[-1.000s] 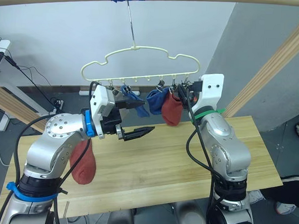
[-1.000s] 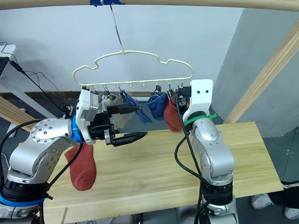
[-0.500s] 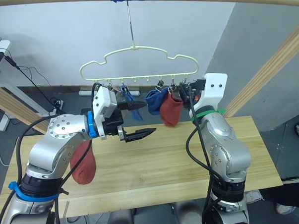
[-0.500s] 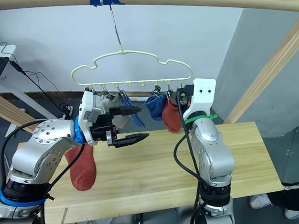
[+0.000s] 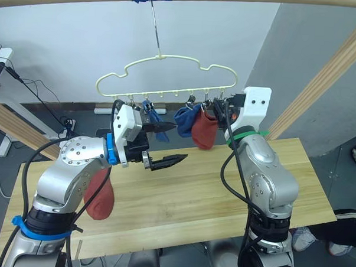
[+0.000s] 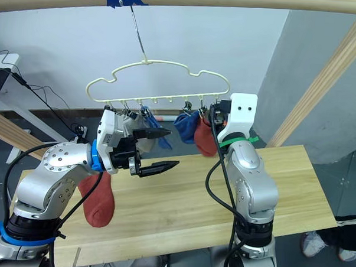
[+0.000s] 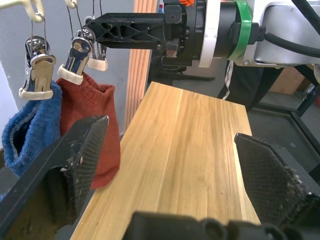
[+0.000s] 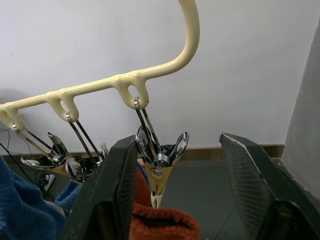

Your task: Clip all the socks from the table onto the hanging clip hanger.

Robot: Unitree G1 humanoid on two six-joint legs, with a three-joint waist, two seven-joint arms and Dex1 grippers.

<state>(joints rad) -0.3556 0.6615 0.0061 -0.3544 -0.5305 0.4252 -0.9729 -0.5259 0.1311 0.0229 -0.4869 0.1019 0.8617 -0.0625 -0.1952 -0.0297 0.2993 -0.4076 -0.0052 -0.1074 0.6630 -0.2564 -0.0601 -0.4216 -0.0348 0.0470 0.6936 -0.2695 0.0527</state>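
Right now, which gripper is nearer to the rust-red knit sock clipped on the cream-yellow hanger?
The right gripper: its open fingers straddle the clip beside that rust-red sock. The left gripper, also open, is further along, under the blue socks.

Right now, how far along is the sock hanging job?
Done: a blue sock, another blue sock and a rust-red sock hang clipped on the clip hanger. In hand: nothing; left gripper open and empty, right gripper open around the end clip. Left: a second rust-red sock lying on the table beside the left arm, unclipped.
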